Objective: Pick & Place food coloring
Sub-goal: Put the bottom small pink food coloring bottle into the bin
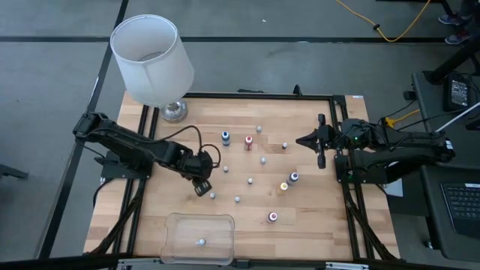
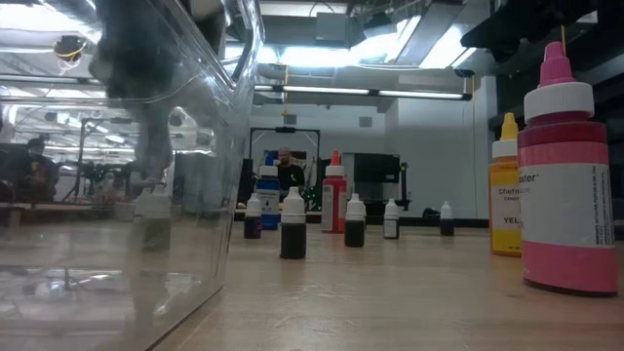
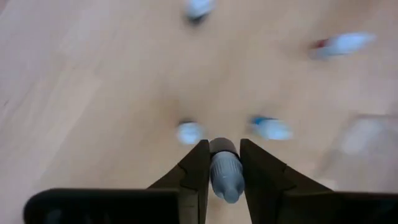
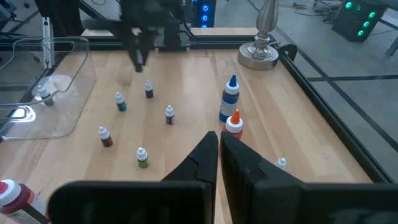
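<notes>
Left of the table's middle, our left gripper (image 1: 201,182) pinches a tiny bottle (image 3: 224,168) between its fingers, lifted off the wood. We judge the pick done; next we carry it to the clear tray (image 1: 174,225) at the near edge, where one bottle already sits (image 1: 200,242). Other small bottles (image 1: 250,180) stay scattered mid-table, two of the bigger ones (image 1: 225,138) toward the far side near the lamp (image 1: 152,60). At the right edge our right gripper (image 1: 320,140) waits, fingers pressed together, empty.

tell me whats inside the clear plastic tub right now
One tiny bottle with a pale top lies inside the clear tub, near its middle. The tub's wood-backed floor otherwise looks bare. The bottle's colour cannot be made out through the plastic.
</notes>
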### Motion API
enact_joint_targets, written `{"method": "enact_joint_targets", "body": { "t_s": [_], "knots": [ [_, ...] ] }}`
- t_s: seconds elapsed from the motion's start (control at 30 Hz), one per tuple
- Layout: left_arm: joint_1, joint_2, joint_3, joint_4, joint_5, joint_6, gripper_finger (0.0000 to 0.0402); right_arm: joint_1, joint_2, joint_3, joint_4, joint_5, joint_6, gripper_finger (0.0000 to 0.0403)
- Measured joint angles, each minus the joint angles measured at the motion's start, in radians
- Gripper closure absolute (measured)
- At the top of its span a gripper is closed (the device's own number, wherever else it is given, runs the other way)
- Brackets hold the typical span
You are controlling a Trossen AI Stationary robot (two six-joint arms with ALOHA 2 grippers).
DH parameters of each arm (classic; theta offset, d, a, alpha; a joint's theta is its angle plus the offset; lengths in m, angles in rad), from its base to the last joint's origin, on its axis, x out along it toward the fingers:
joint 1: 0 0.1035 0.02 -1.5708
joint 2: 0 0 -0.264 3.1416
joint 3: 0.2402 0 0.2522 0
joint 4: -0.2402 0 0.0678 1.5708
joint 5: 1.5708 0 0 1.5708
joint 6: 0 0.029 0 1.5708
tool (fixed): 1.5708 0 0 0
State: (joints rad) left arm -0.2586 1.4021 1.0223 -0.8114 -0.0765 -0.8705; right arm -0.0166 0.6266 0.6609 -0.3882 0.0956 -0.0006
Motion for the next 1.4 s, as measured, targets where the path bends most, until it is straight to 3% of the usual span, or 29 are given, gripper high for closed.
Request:
{"method": "enact_joint_targets", "body": {
  "t_s": [0.27, 0.57, 1.13, 1.4],
  "knots": [
    [-0.150, 0.000, 0.218, -0.055, -0.086, -0.033, 0.0333, 0.000, 0.000, 0.000, 0.000, 0.000, 0.000, 0.0380],
    [-0.329, 0.041, 0.361, -0.054, -0.197, -0.247, 0.0334, 0.000, 0.000, 0.000, 0.000, 0.000, -0.002, 0.0380],
    [-0.501, 0.456, 0.564, -0.061, -0.234, -0.904, 0.0336, 0.000, 0.000, 0.000, -0.102, -0.003, -0.013, 0.0379],
    [-0.515, 0.566, 0.587, -0.065, -0.224, -1.028, 0.0336, 0.000, 0.000, 0.000, -0.103, -0.002, -0.061, 0.0379]
  ]
}}
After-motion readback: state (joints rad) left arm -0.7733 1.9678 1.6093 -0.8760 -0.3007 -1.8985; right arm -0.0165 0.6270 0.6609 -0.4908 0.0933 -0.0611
